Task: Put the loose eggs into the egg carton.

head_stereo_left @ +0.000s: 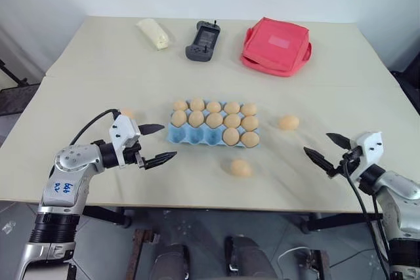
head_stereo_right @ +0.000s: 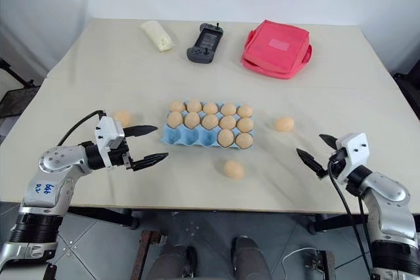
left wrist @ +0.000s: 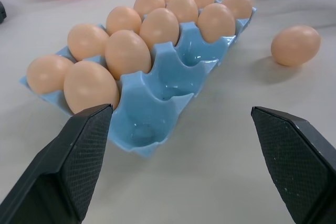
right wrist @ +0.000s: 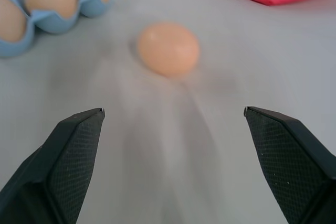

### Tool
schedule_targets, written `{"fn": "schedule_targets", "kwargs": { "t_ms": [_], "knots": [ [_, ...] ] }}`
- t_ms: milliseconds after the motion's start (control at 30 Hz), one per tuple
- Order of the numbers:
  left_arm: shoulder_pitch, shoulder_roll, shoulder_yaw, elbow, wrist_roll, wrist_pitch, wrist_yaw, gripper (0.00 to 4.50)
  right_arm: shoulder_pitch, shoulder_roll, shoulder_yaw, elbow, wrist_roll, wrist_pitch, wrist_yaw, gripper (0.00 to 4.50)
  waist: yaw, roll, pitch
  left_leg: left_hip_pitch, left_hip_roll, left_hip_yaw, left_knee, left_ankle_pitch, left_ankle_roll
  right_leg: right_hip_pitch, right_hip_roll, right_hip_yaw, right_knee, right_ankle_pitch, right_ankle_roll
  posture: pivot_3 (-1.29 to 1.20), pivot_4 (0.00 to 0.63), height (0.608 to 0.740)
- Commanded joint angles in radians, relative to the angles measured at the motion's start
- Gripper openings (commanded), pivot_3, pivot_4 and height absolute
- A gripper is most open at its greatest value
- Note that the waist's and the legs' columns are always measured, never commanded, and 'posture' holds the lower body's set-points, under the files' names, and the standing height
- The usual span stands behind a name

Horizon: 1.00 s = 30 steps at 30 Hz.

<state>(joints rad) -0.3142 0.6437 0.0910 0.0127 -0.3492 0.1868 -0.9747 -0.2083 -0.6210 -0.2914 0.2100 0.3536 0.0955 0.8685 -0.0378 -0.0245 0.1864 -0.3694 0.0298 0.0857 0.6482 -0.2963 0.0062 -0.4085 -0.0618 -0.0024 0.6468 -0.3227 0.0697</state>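
I'm looking down over a wide beige table (head_stereo_left: 98,50) with the light blue moulded egg carton (head_stereo_left: 197,137) near its middle. Its far two rows are full of tan eggs; the near row holds two at its right end and leaves three cups bare on the left.

Three loose tan-orange oval eggs lie on the tabletop: one just to the right of the carton (head_stereo_left: 288,122), one near the front edge below the carton's right end (head_stereo_left: 240,168), and one to the left (head_stereo_right: 123,117), partly behind my left arm in the left eye view. At the far side sit a red fabric pouch (head_stereo_left: 276,46), a dark handheld controller (head_stereo_left: 203,40) and a pale yellow wrapped roll (head_stereo_left: 153,33).

My left gripper (head_stereo_left: 157,143) hangs left of the carton with its black fingers spread wide and nothing between them, facing the empty cups. My right gripper (head_stereo_left: 328,150) sits near the right edge, also wide apart and empty, pointing toward the right-hand loose egg (right wrist: 168,48).

I judge these eggs light, rigid and smooth, so they will roll and slip from a careless pinch, and may crack if squeezed hard. I would close gently across the widest middle of the short axis, pads square on both sides. The carton looks thin and light, so it could slide if nudged.
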Motion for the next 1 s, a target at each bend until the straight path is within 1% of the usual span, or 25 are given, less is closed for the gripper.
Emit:
{"fn": "schedule_targets", "kwargs": {
  "t_ms": [33,233,400,500,567,600,667,700,733,833,867,933,1000],
  "knots": [
    [-0.015,0.008,0.023,-0.013,-0.007,-0.017,0.007,4.50,-0.109,-0.021,0.037,0.065,-0.010,-0.004,0.034,4.47,0.000,0.000,0.000,0.000,0.000,0.000,0.000,0.000,0.000,0.000,0.000,0.000,0.000,0.000,0.000,0.00,0.150,0.740],
    [0.000,0.016,0.038,-0.038,-0.013,-0.006,0.015,4.50,-0.343,-0.006,0.144,0.314,-0.073,-0.022,0.097,4.47,0.004,0.000,0.000,-0.001,0.000,0.001,-0.001,0.000,0.000,-0.002,0.000,0.000,-0.001,0.000,0.000,0.00,0.150,0.740],
    [0.028,0.023,0.061,-0.066,-0.019,0.003,0.034,4.50,-0.467,0.016,0.195,0.530,-0.135,-0.082,0.115,4.47,0.005,0.000,0.000,-0.002,0.000,0.002,-0.001,-0.001,0.000,-0.003,0.000,0.000,-0.003,0.000,0.000,0.00,0.150,0.740],
    [0.055,0.025,0.080,-0.089,-0.025,0.010,0.043,4.50,-0.533,0.035,0.199,0.652,-0.156,-0.123,0.111,3.91,0.004,0.000,0.000,-0.003,0.000,0.003,-0.001,-0.001,0.000,-0.003,0.000,0.001,-0.004,0.000,0.000,0.00,0.150,0.740],
    [0.072,0.026,0.087,-0.104,-0.027,0.013,0.047,4.50,-0.557,0.041,0.197,0.705,-0.163,-0.154,0.124,3.25,0.003,0.000,0.000,-0.002,0.000,0.004,-0.001,-0.001,0.000,-0.003,0.000,0.002,-0.003,0.001,0.000,0.00,0.150,0.740],
    [0.078,0.026,0.091,-0.111,-0.029,0.016,0.050,4.50,-0.565,0.043,0.194,0.720,-0.164,-0.165,0.130,2.81,0.003,0.000,0.000,-0.002,0.000,0.004,-0.001,-0.001,0.000,-0.003,0.000,0.002,-0.003,0.001,0.000,0.00,0.150,0.740],
    [0.094,0.028,0.103,-0.124,-0.032,0.021,0.058,4.50,-0.570,0.045,0.189,0.702,-0.152,-0.172,0.159,2.27,0.003,0.000,0.000,-0.002,0.000,0.004,-0.001,-0.001,0.000,-0.003,0.000,0.002,-0.003,0.001,0.000,0.00,0.150,0.740],
    [0.104,0.030,0.111,-0.128,-0.033,0.022,0.060,4.50,-0.564,0.045,0.188,0.663,-0.139,-0.162,0.183,2.16,0.003,0.000,0.000,-0.002,0.000,0.004,-0.001,-0.001,0.000,-0.003,0.000,0.002,-0.003,0.001,0.000,0.00,0.150,0.740],
    [0.112,0.032,0.116,-0.131,-0.034,0.021,0.062,4.50,-0.560,0.045,0.188,0.637,-0.131,-0.154,0.199,2.16,0.003,0.000,0.000,-0.002,0.000,0.004,-0.001,-0.001,0.000,-0.003,0.000,0.002,-0.003,0.001,0.000,0.00,0.150,0.740],
    [0.126,0.034,0.127,-0.133,-0.034,0.020,0.067,4.50,-0.524,0.053,0.187,0.476,-0.077,-0.068,0.245,2.16,0.000,0.001,0.000,-0.002,0.001,0.004,-0.001,-0.001,0.000,-0.003,0.000,0.002,-0.002,0.001,0.000,0.00,0.150,0.740],
    [0.128,0.035,0.128,-0.132,-0.035,0.020,0.068,4.50,-0.506,0.057,0.191,0.401,-0.055,-0.022,0.253,2.16,-0.001,0.001,0.000,-0.002,0.001,0.004,-0.001,-0.001,0.000,-0.003,0.000,0.002,-0.002,0.001,0.000,0.00,0.150,0.740],
    [0.130,0.036,0.130,-0.129,-0.037,0.020,0.069,4.50,-0.461,0.091,0.220,0.179,0.010,0.115,0.240,2.16,-0.002,0.001,0.000,-0.002,0.001,0.004,-0.001,-0.001,0.000,-0.003,0.000,0.002,-0.002,0.001,0.000,0.00,0.150,0.740],
    [0.128,0.035,0.130,-0.122,-0.037,0.020,0.070,4.50,-0.432,0.120,0.242,0.042,0.039,0.200,0.213,2.16,-0.007,0.001,0.000,-0.002,0.002,0.003,-0.002,-0.001,-0.001,-0.004,0.000,0.002,-0.002,0.001,0.000,0.00,0.150,0.740]
  ]
}}
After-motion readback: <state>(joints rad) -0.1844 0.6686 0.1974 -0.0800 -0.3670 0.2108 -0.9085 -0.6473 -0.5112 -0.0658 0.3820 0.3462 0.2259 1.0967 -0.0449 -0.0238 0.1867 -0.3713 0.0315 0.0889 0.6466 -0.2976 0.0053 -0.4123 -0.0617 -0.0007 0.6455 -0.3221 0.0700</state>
